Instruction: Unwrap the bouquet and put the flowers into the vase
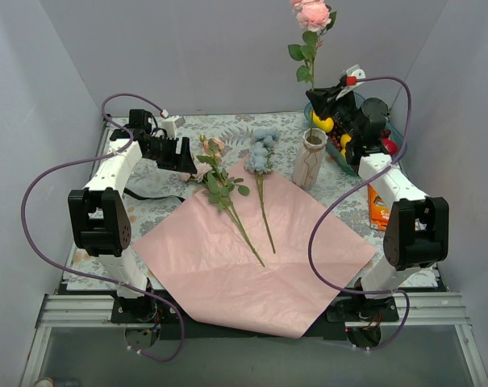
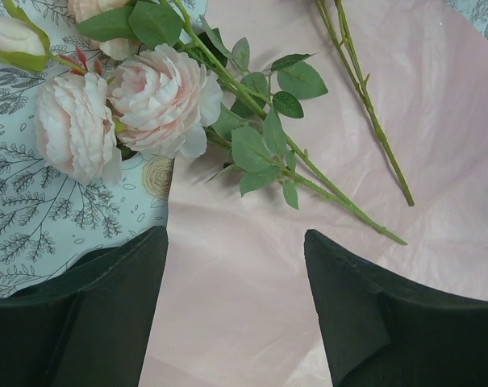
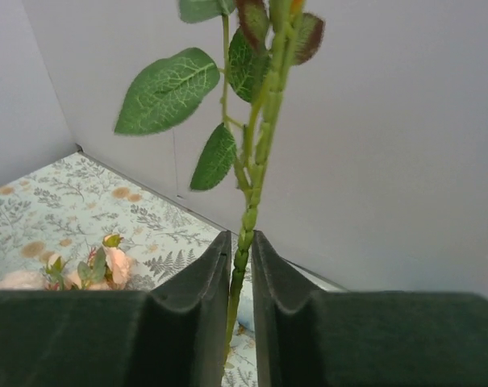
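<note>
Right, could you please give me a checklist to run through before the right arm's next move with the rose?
1. Right gripper closed on the pink rose stem: ok.
2. Stem end inside the vase mouth: ok.
3. Vase upright: ok.
4. Left gripper open and empty: ok.
5. Peach roses and blue flower in the vase: not ok, their stems lie on the wrapping paper.
</note>
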### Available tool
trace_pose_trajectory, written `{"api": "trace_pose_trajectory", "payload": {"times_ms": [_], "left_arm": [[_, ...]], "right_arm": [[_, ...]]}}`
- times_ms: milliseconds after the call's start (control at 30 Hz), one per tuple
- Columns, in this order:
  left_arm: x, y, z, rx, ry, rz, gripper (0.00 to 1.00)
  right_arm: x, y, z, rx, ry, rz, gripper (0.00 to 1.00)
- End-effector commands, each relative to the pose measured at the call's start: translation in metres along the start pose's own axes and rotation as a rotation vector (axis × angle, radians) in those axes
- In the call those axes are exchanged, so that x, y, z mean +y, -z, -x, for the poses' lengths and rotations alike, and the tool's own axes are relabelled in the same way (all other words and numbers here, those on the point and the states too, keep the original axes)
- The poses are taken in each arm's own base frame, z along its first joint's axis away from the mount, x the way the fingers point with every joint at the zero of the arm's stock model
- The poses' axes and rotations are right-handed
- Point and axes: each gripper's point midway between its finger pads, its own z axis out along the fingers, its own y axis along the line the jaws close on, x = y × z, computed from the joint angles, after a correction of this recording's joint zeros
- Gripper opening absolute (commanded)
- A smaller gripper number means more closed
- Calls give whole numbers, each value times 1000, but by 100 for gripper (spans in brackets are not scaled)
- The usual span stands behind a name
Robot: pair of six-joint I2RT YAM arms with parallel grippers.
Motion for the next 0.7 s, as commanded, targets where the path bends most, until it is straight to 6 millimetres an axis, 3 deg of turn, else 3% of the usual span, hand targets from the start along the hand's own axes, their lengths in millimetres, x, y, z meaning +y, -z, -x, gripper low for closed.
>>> {"api": "trace_pose_trajectory", "payload": {"times_ms": [0,200,333,667], "left_arm": [[-7,9,9,-40,-44,7,68],[-7,10,7,-39,-47,12,68],[-6,9,4,-37,-49,18,68],[-6,10,0,-30,-54,20,68]], "right_arm": [[-2,-4,29,-97,33,13,18],[3,5,41,-148,48,15,10],[10,16,59,-202,69,21,8],[33,57,62,-299,21,18,8]]}}
